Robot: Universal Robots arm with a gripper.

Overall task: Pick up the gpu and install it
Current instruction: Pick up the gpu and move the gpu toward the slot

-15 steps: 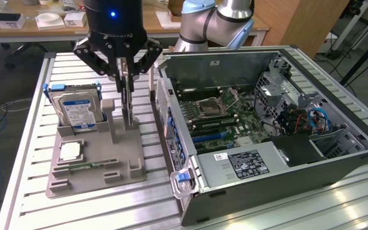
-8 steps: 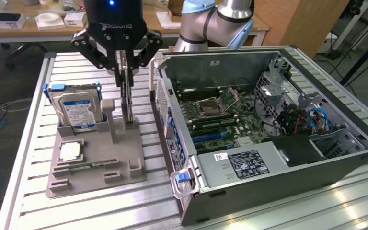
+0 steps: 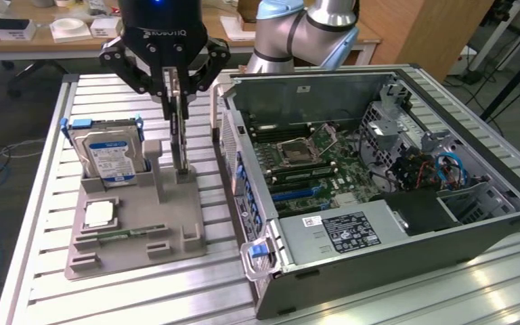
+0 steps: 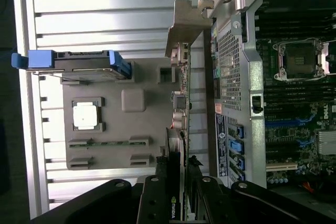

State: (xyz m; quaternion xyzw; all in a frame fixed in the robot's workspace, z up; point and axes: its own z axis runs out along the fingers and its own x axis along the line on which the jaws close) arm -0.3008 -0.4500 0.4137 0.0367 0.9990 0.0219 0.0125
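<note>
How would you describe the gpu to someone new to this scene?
At the exterior view's left of the open computer case lies a grey tray. On it the gpu stands on edge beside the hard drive, in the jaws of the gripper. Unlike that silver labelled box, it is a thin dark card.
</note>
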